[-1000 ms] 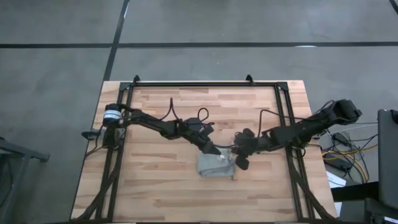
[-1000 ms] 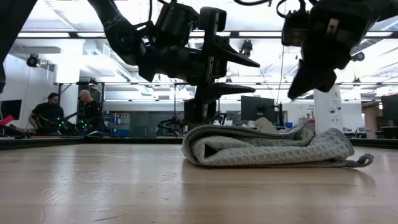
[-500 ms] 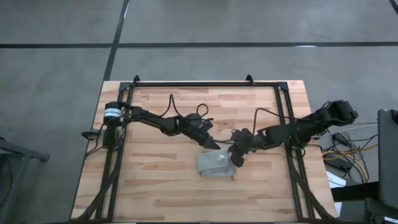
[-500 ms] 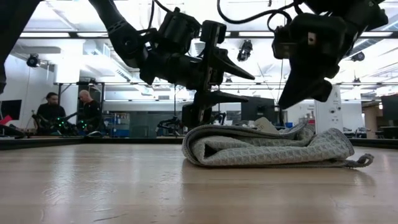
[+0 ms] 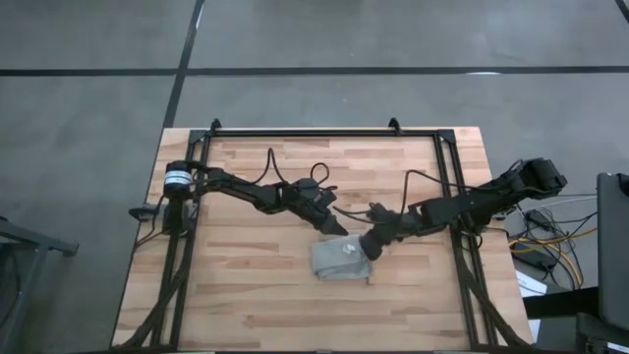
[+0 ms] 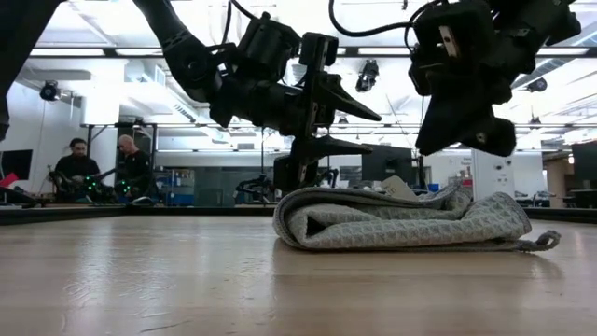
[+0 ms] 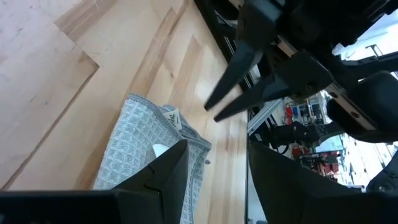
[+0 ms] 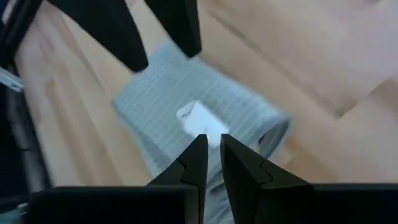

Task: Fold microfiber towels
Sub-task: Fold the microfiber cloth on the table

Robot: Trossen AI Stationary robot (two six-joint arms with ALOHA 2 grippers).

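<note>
The grey-green microfiber towel [image 5: 341, 264] lies folded in several layers on the wooden table, near its middle. It also shows in the low view [image 6: 401, 224]. Its small white tag [image 8: 199, 118] lies on top. My left gripper [image 5: 337, 229] hovers open just above the towel's far left part, its fingers [image 6: 359, 103] spread one above the other. My right gripper [image 5: 370, 248] hovers above the towel's far right corner with its fingers close together and nothing between them [image 8: 211, 140]. Neither gripper touches the towel.
A black frame rail [image 5: 324, 133] runs around the tabletop. Bare wood lies on the near side and the left of the towel [image 5: 246, 295]. Cables [image 5: 550, 246] hang off the table's right. Two people [image 6: 93, 163] sit in the room beyond the far edge.
My left gripper has sunk a little and drawn slightly toward the far edge, staying open. My right gripper has shifted a little toward the towel's far side and turned about its wrist above it. The towel has kept still.
</note>
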